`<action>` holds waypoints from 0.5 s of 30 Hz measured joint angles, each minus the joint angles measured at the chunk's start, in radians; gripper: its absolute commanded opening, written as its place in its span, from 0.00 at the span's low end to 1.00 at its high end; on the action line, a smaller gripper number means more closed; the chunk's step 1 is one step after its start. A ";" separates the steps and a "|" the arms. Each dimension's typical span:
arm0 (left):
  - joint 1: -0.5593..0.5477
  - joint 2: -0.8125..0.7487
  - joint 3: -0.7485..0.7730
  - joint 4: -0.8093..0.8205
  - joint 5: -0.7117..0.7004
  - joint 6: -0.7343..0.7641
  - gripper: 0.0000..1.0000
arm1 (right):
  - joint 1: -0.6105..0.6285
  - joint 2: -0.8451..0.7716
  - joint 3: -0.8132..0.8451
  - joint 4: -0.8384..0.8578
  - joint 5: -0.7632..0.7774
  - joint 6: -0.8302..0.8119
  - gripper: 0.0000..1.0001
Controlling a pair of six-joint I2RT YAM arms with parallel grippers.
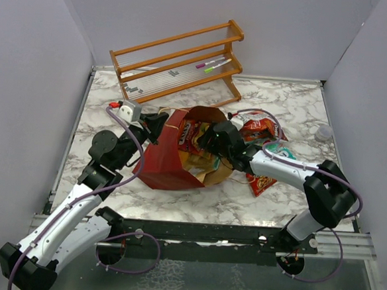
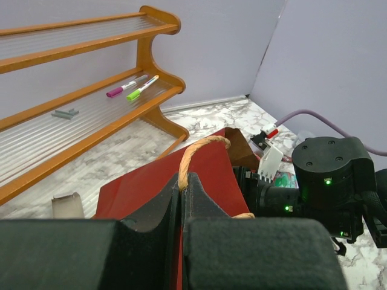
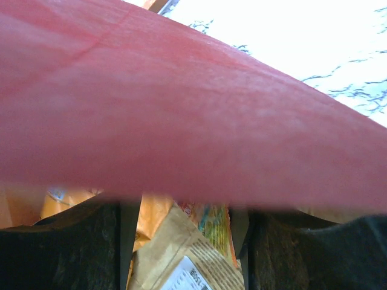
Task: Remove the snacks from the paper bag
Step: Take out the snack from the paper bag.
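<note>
The red paper bag point(image 1: 165, 163) lies on its side mid-table, mouth open to the right. My left gripper point(image 1: 157, 125) is shut on the bag's twine handle point(image 2: 188, 158) at the bag's top edge point(image 2: 145, 187). My right gripper point(image 1: 210, 145) reaches into the bag's mouth. In the right wrist view it point(image 3: 181, 208) is open, the bag's red wall point(image 3: 181, 103) hides its fingertips, and a tan-gold pouch point(image 3: 175, 254) with orange packets lies between its fingers. A red packet point(image 1: 190, 135) and the tan pouch point(image 1: 202, 164) show inside the mouth. More red packets point(image 1: 257, 129) point(image 1: 260, 183) lie outside to the right.
A wooden slatted rack point(image 1: 179, 58) stands at the back with pink and green pens point(image 1: 211, 65) on it. A small white cap point(image 1: 323, 133) sits at the far right. Grey walls close in the table on three sides.
</note>
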 measured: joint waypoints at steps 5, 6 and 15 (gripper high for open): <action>-0.002 -0.002 -0.020 0.004 -0.034 0.011 0.00 | 0.000 0.065 0.002 0.066 -0.011 0.050 0.45; -0.005 -0.003 -0.020 0.003 -0.039 0.014 0.00 | 0.000 0.074 0.002 0.069 -0.011 0.055 0.41; -0.013 -0.020 -0.020 0.001 -0.084 0.049 0.00 | 0.003 0.080 0.023 0.079 -0.032 0.069 0.06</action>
